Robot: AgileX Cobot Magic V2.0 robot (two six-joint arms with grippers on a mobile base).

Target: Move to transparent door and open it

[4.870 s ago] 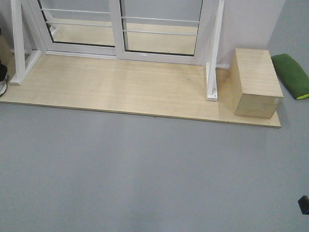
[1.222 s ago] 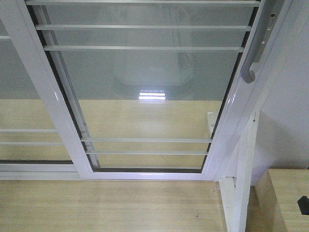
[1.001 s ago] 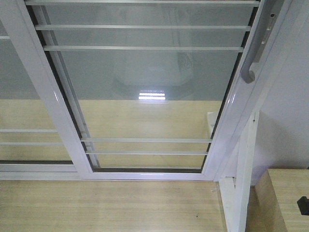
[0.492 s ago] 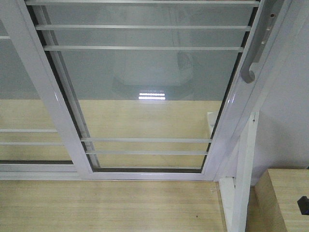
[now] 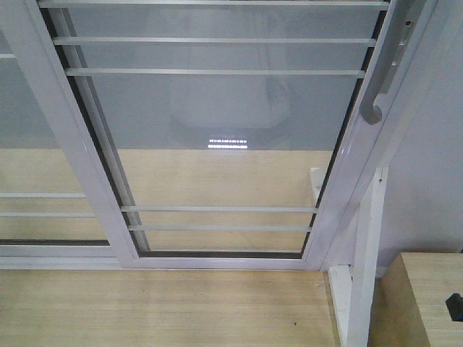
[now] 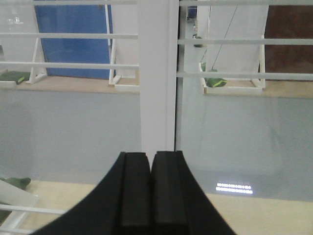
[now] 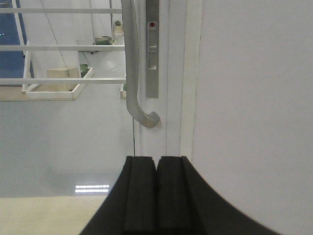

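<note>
The transparent door [image 5: 217,116] fills the front view: clear glass in a white frame with thin white bars. Its curved silver-grey handle [image 5: 374,108] is at the upper right. In the right wrist view the handle [image 7: 130,58] hangs just above and slightly left of my right gripper [image 7: 156,157], which is shut and empty, a short way off it. Beside the handle is a grey lock plate [image 7: 152,49]. My left gripper [image 6: 150,154] is shut and empty, pointing at a white upright frame member [image 6: 156,78] between two glass panes.
A second white-framed glass panel [image 5: 29,144] without a handle stands at left. A white support post [image 5: 362,275] and a light wooden box [image 5: 427,303] sit at lower right on the wooden platform [image 5: 159,311]. A plain white wall panel [image 7: 254,98] lies right of the handle.
Since about five seconds ago the view has closed in from the grey floor to right in front of the door. Over the last second almost nothing has shifted.
</note>
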